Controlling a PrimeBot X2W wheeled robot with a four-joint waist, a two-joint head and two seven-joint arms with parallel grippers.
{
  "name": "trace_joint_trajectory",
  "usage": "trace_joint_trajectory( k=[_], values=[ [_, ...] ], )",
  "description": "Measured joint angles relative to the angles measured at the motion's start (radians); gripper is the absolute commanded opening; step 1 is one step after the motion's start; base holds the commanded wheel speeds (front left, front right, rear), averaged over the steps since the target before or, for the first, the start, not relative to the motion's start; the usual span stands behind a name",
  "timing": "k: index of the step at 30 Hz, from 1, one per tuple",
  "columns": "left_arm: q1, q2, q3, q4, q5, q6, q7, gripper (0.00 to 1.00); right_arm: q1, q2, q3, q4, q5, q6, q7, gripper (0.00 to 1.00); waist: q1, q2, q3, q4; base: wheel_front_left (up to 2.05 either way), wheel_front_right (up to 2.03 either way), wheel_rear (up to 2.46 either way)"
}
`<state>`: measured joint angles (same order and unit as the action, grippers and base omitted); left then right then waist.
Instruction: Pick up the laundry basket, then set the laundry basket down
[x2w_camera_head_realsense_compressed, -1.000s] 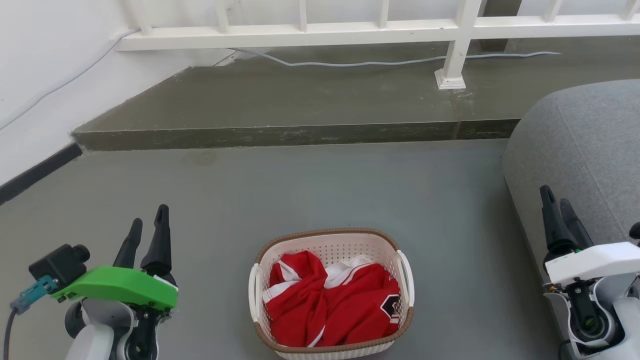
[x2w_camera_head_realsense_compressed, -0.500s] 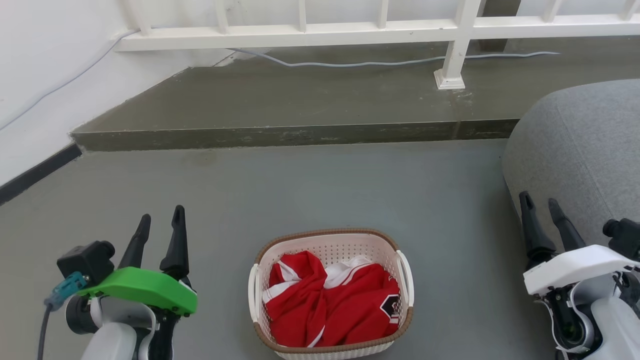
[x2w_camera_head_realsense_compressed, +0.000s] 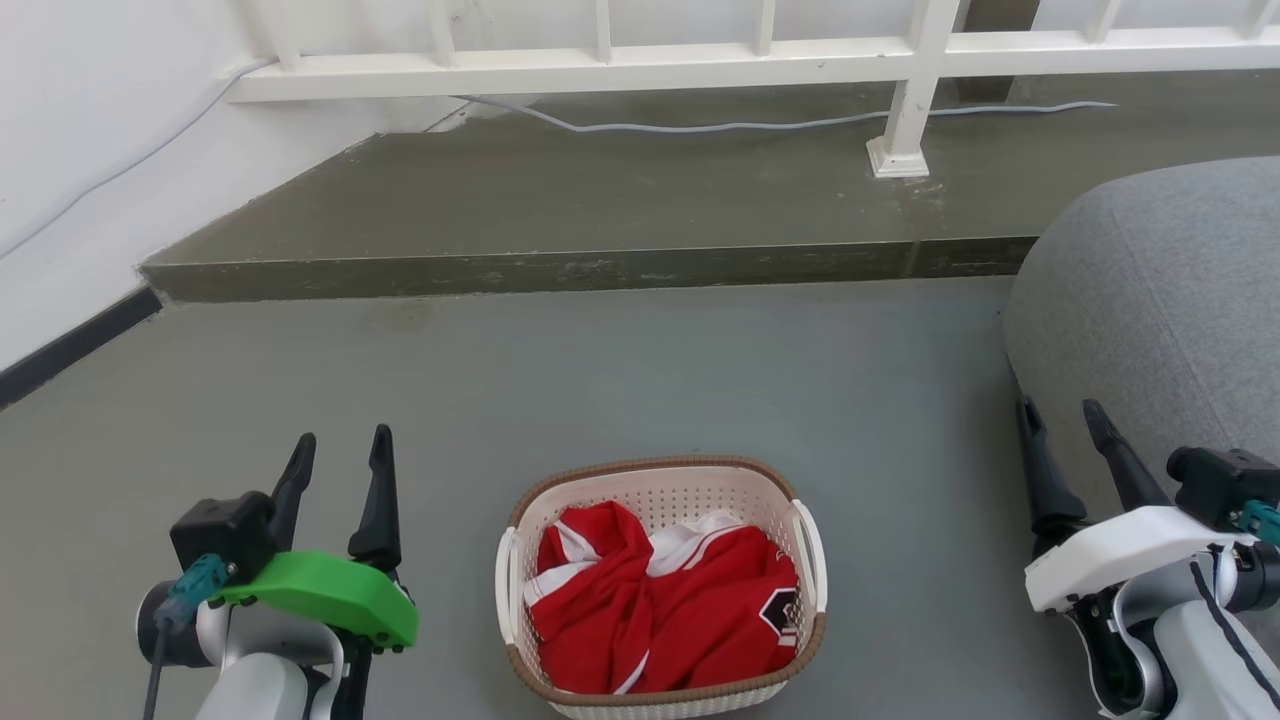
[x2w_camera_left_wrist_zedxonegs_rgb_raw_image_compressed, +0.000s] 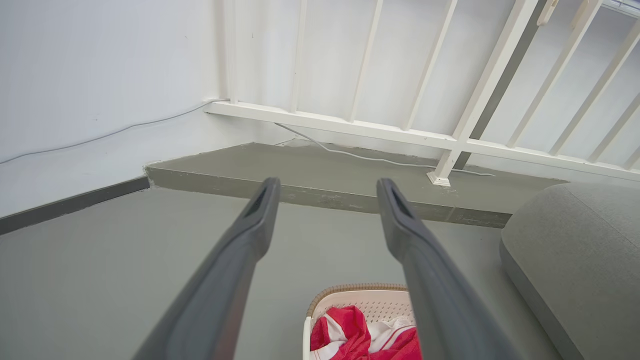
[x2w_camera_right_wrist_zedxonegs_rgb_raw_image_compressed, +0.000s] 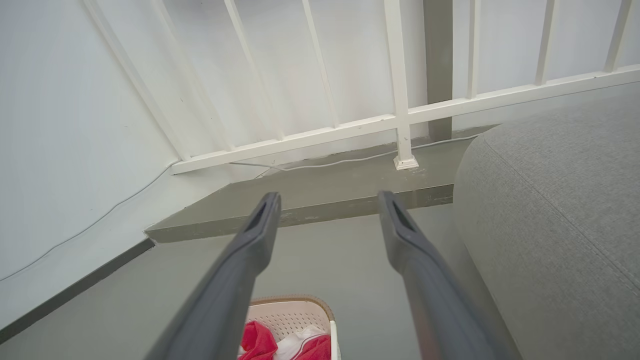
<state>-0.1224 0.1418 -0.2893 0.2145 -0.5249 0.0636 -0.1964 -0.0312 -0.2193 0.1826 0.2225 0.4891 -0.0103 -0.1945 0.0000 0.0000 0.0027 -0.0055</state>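
One small cream-white perforated plastic laundry basket (x2w_camera_head_realsense_compressed: 660, 497) with a brown woven-look rim sits on the grey floor (x2w_camera_head_realsense_compressed: 640, 380) between the robot's arms, a crumpled red-and-white garment (x2w_camera_head_realsense_compressed: 660, 620) heaped inside. Over the last second the left gripper (x2w_camera_head_realsense_compressed: 342, 437) and right gripper (x2w_camera_head_realsense_compressed: 1058, 407) have drifted inward toward its white side handles (x2w_camera_head_realsense_compressed: 812, 545), their dark fingers staying wide open. Both are spread, empty and not touching the basket, so the approach seems underway and the lift is not yet begun.
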Motion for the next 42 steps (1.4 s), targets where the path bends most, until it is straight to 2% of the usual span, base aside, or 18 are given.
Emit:
trace_joint_trajectory(
  k=[17, 42],
  values=[
    [-0.003, 0.001, -0.037, 0.019, 0.179, 0.035, -0.052, 1.00, 0.017, -0.001, 0.023, 0.012, -0.160, -0.010, -0.053, 1.00, 0.0000, 0.0000, 0.001, 0.003, 0.00, 0.00, 0.00],
    [-0.006, 0.000, -0.042, 0.063, 0.185, 0.038, -0.052, 1.00, 0.019, 0.001, 0.012, 0.039, -0.183, -0.004, -0.053, 1.00, 0.0000, 0.0000, 0.004, 0.012, 0.00, 0.00, 0.00]
  ],
)
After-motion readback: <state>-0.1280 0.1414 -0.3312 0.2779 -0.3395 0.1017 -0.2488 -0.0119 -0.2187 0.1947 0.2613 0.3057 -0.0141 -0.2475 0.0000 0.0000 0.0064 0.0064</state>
